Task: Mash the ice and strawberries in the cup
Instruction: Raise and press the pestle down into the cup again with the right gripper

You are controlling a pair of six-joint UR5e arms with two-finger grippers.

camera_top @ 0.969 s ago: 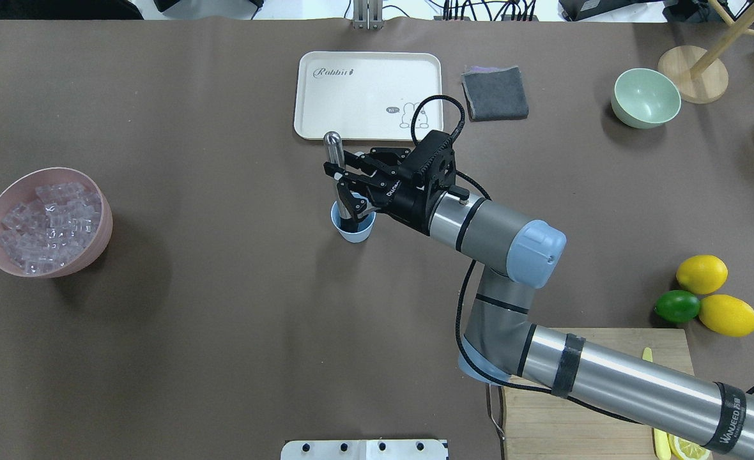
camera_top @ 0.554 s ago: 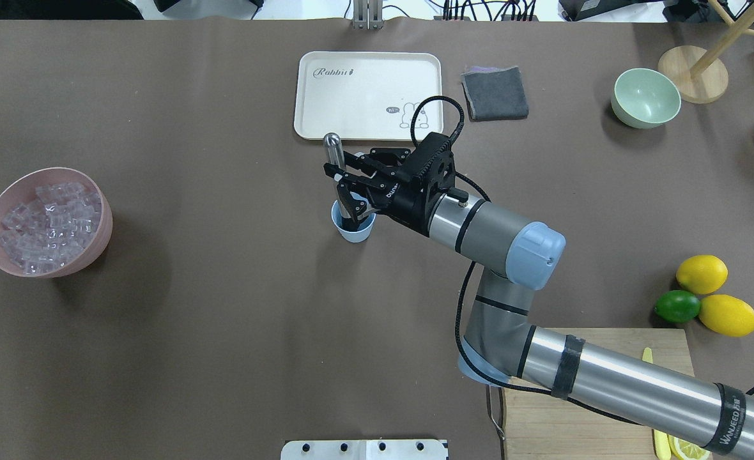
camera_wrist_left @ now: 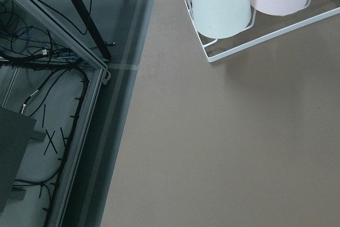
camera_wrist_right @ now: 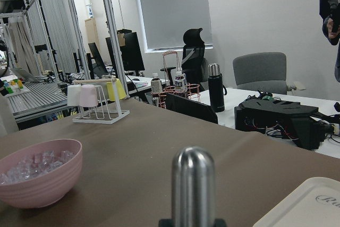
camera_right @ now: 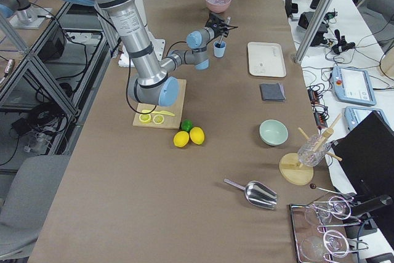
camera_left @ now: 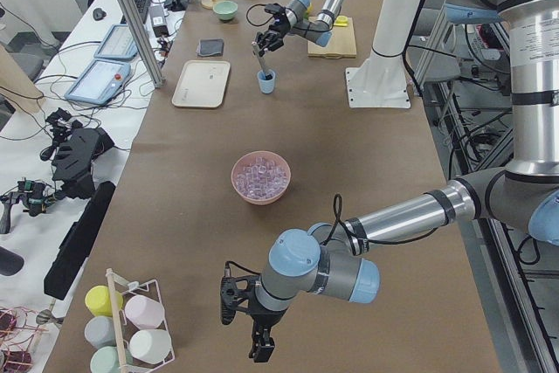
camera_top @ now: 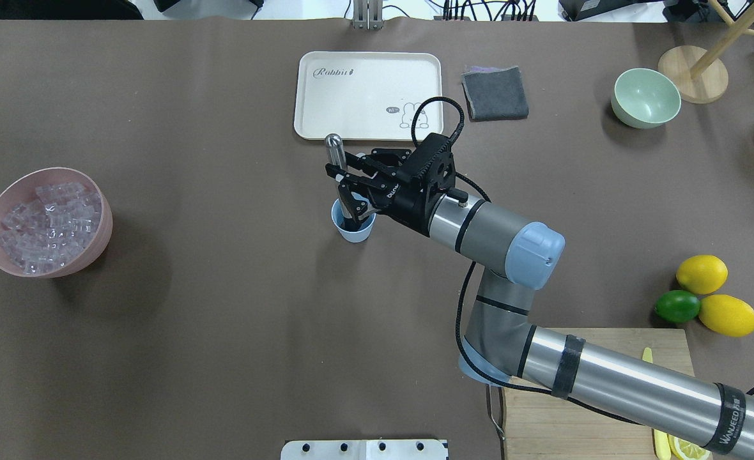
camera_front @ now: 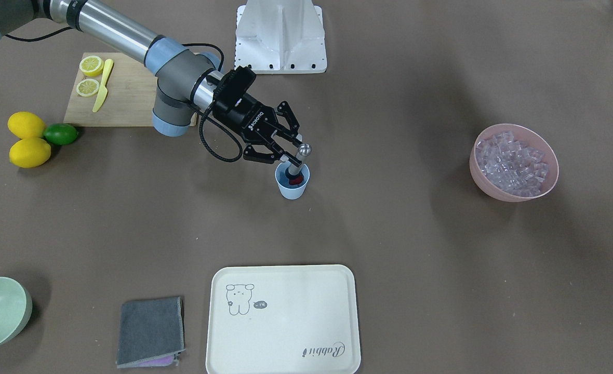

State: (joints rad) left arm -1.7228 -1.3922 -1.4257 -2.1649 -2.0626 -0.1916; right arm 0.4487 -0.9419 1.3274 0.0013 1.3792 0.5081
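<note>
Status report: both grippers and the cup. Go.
Right gripper shut on masher, tip down in cup. Strawberry red inside cup beside masher; ice seen only in pink bowl. Left gripper far off, open. Nothing else over cup.

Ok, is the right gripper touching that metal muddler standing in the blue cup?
Touching. The overhead view shows the right gripper closed on the muddler shaft, above the cup.

Cream tray (camera_top: 369, 96), grey cloth (camera_top: 495, 93), green bowl (camera_top: 645, 99) along far edge; lemons (camera_top: 701, 273), lime (camera_top: 677, 306) beside cutting board (camera_top: 569, 434), near edge.
</note>
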